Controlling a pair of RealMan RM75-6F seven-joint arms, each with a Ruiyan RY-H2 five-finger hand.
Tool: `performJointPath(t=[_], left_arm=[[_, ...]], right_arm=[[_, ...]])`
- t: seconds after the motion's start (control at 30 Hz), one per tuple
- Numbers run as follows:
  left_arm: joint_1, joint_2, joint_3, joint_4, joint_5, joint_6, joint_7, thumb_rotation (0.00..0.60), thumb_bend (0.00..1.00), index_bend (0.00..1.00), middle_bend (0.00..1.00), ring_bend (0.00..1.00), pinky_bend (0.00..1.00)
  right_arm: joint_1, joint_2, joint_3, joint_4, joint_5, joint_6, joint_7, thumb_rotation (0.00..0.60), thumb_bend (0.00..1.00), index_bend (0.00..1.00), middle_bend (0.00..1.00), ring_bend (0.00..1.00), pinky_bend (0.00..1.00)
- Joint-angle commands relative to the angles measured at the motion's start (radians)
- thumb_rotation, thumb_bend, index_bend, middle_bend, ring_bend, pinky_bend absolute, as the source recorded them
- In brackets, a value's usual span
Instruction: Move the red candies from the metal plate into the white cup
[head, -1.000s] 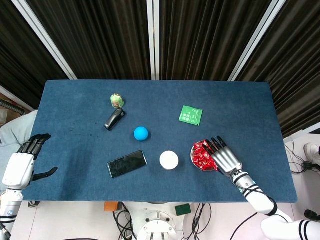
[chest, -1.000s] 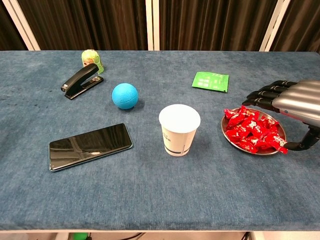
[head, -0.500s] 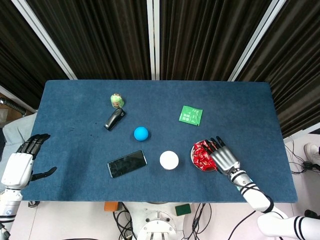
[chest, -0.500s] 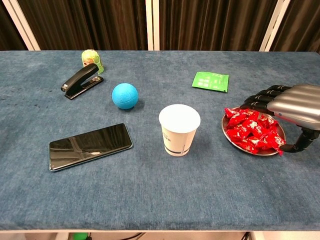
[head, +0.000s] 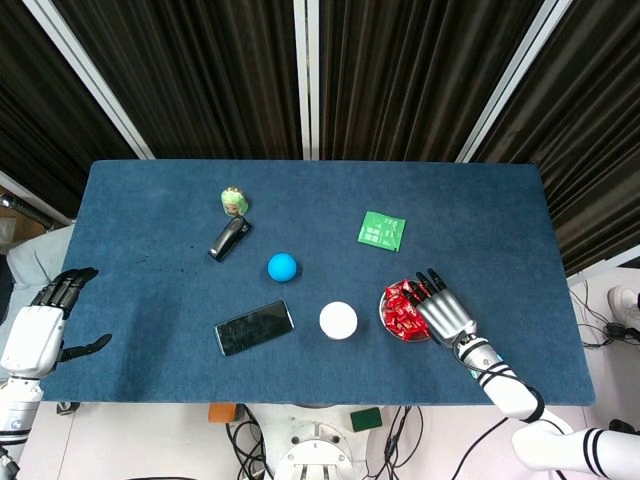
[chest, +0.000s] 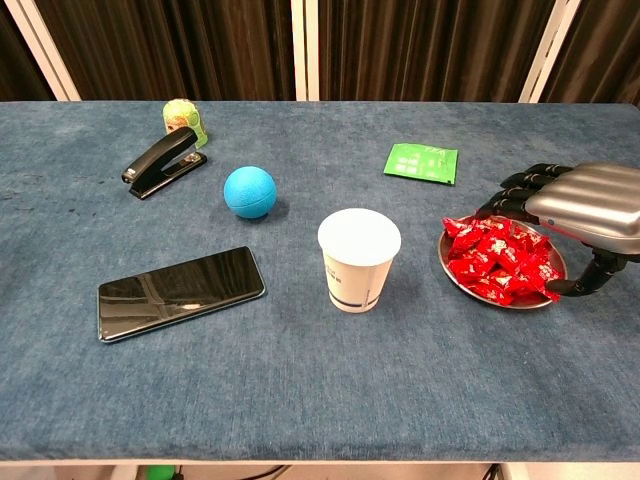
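Right hand (chest: 580, 205) over the far-right side of the metal plate (chest: 455, 278), palm down, fingers apart and curved, dark fingertips (chest: 497, 204) reaching down at the back of the candy pile. Thumb hooks low by the plate's right rim. From the chest view I cannot tell whether any fingertip actually touches a wrapper; nothing is gripped.

Against a second ago: the hand sits further in over the plate and slightly lower, thumb drawn closer to the rim. The plate itself looks to have shifted a little toward the cup.

Red candies (chest: 495, 260) all heaped on the plate; in the head view the pile (head: 402, 308) shows just left of the right hand (head: 444, 312). White cup (chest: 358, 258) stands upright just left of the plate, apart from it, no candy visible inside.

Left hand (head: 38, 330) at the table's left edge, off the working area, fingers spread, holding nothing. Unchanged from earlier frames.

Elsewhere on the blue table (chest: 300, 390), all unmoved: black phone (chest: 180, 292) lying flat left of the cup, blue ball (chest: 249, 191) beyond it, black stapler (chest: 163, 160) and a small green figure (chest: 183, 119) at the far left, green packet (chest: 421, 162) behind the plate.
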Motion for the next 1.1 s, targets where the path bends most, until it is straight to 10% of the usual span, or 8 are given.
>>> performJointPath(t=[0.03, 1.1], left_arm=[[0.0, -0.002, -0.001, 0.002, -0.001, -0.003, -0.002, 0.6, 0.04, 0.14, 0.13, 0.11, 0.23], [0.003, -0.007, -0.007, 0.021, -0.012, -0.018, -0.017, 0.6, 0.04, 0.14, 0.13, 0.11, 0.23]], right_arm=[[0.003, -0.005, -0.001, 0.005, -0.001, 0.0, 0.002, 0.6, 0.27, 0.14, 0.1, 0.0, 0.0], [0.025, -0.054, -0.016, 0.052, 0.008, 0.018, -0.008, 0.6, 0.32, 0.33, 0.33, 0.0, 0.0]])
